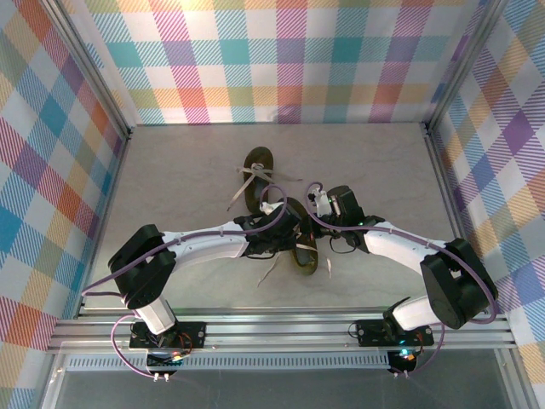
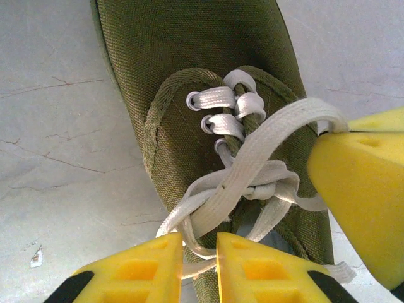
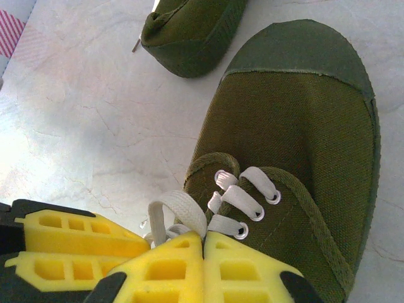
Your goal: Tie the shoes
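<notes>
Two olive shoes lie mid-table. The near shoe (image 1: 304, 251) has both grippers over it; the far shoe (image 1: 258, 177) lies with loose laces. In the left wrist view the near shoe (image 2: 189, 57) carries a half-made knot of pale laces (image 2: 252, 183). My left gripper (image 2: 199, 245) stands slightly open just before the knot, with a thin strand lying across the gap. My right gripper (image 3: 204, 237) is shut on a lace loop (image 3: 183, 211) beside the eyelets, and its yellow finger (image 2: 363, 202) holds that band in a slack arch above the shoe.
The far shoe's heel (image 3: 189, 35) sits close beyond the near shoe's toe. Loose lace ends (image 1: 272, 271) trail on the pale marbled tabletop (image 1: 170, 187). Checkered walls (image 1: 281, 60) close in the back and both sides.
</notes>
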